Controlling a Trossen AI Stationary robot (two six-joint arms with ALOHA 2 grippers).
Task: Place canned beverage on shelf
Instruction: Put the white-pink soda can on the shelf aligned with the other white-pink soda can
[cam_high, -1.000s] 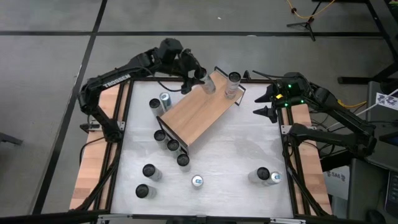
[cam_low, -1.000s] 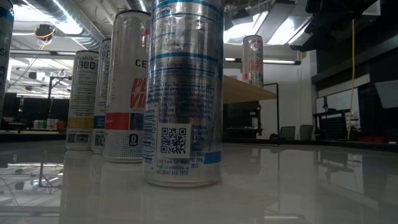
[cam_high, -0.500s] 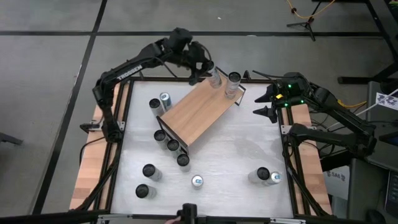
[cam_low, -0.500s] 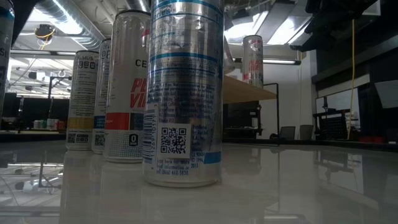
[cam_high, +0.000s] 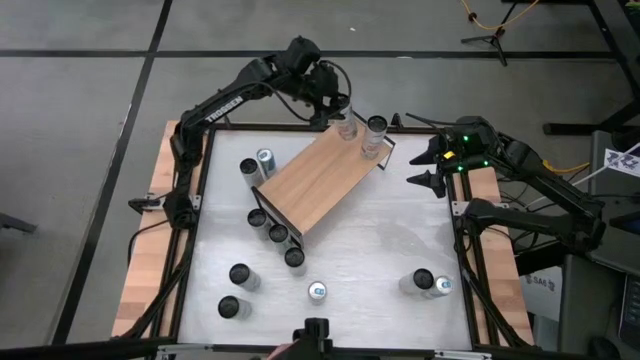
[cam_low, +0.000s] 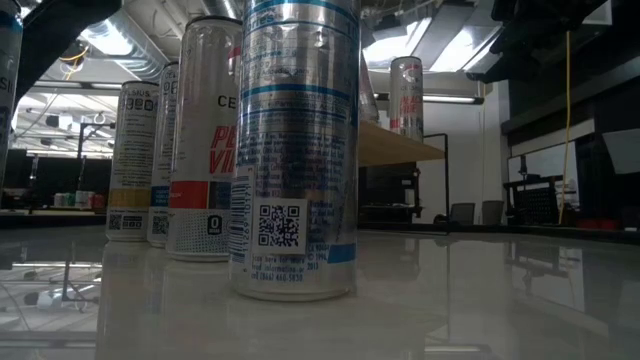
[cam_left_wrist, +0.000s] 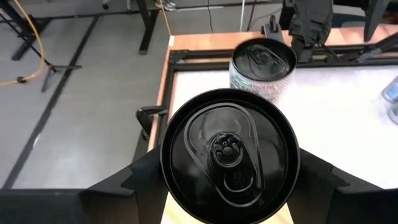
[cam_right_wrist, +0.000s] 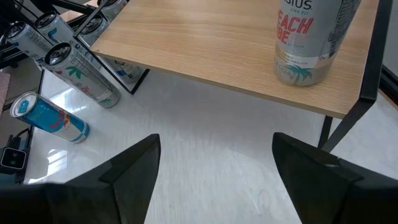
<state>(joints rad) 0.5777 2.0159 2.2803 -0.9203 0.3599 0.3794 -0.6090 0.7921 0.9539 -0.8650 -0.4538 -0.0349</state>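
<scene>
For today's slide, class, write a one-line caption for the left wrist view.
Left claw gripping a black-topped can upright, beside a second can near the table's corner.

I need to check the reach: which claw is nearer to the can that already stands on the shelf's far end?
Left. The left claw holds a second can right beside that standing can. The right claw waits farther away, past the shelf end.
</scene>
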